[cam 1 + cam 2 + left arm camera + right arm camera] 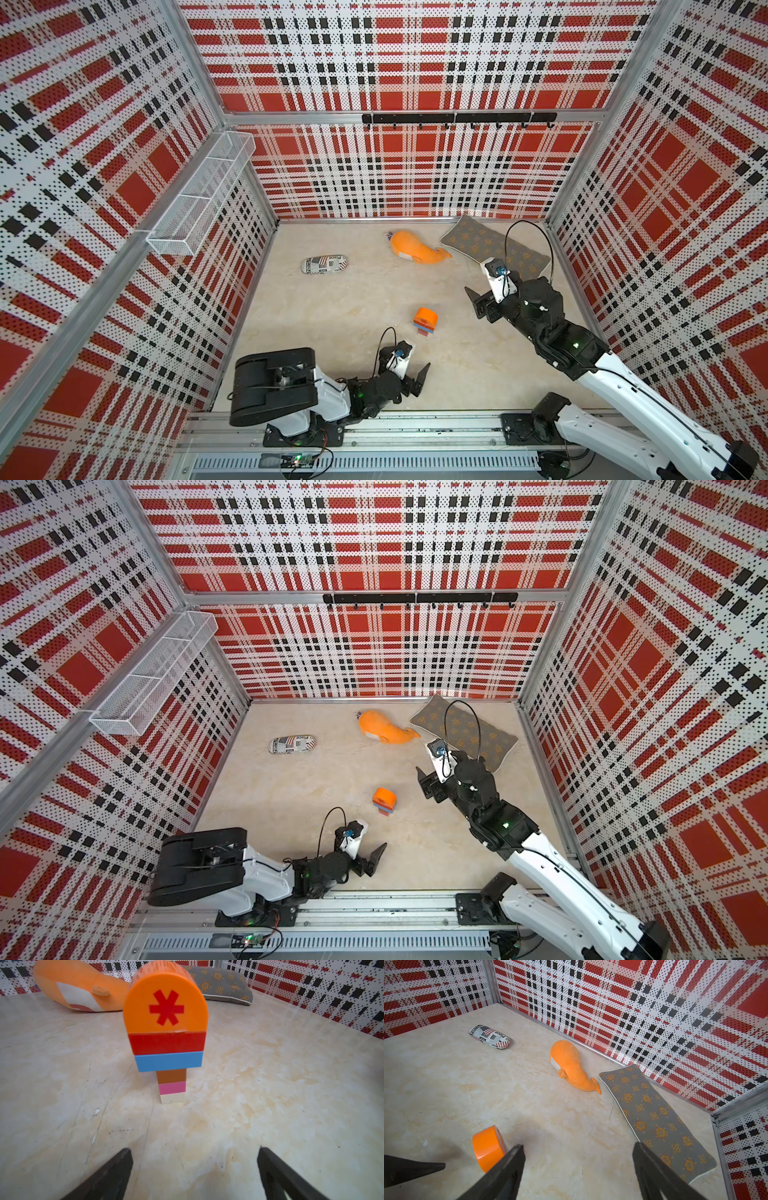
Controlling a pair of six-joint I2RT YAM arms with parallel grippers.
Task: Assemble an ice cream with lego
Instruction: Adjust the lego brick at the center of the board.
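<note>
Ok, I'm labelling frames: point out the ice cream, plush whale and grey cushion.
ice cream (pixel 166 1043): left wrist view, red layer mid-stack.
plush whale (pixel 572 1066): right wrist view, mid-body.
grey cushion (pixel 486 245): in a top view, centre.

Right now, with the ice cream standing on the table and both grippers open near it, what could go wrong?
1. The ice cream stands on its narrow cream bottom brick with wide layers above, so it looks top-heavy; a small knock could tip it.
2. The open left gripper faces it and the open right gripper hangs near it; either arm swinging past might clip it.
</note>
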